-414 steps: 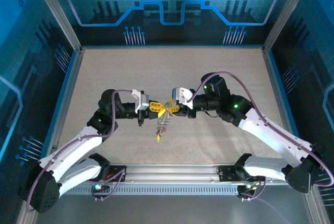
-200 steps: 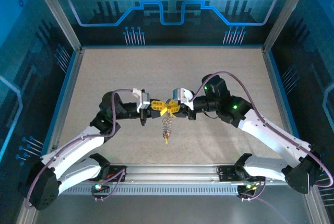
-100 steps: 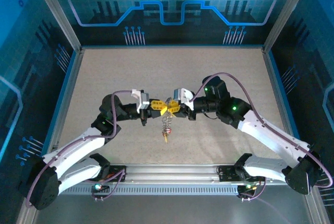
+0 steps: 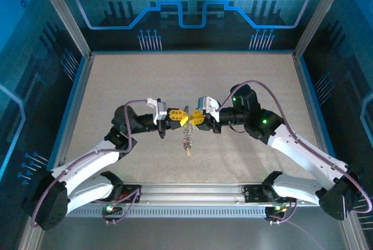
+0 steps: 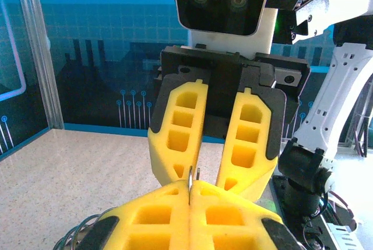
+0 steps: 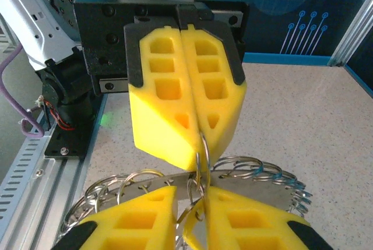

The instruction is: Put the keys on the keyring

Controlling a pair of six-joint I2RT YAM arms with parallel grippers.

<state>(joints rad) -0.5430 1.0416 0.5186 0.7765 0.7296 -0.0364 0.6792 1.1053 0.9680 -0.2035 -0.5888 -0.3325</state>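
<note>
Yellow left pincer [image 4: 176, 117] and right pincer [image 4: 194, 119] seemingly screen keyring [image 6: 256, 176] above table [image 4: 233, 81].

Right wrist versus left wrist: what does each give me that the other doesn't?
Right wrist: the keyring spread as a flat plate fringed with wire loops, the left gripper shut on one loop. Left wrist: a thin metal edge between the fingers, the right gripper facing. Shared: both grippers' yellow fingers meeting on the metal.

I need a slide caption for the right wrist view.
Left tool and right tool meet tip to tip, the left pinching the keyring with its wire loops above the speckled table.
</note>
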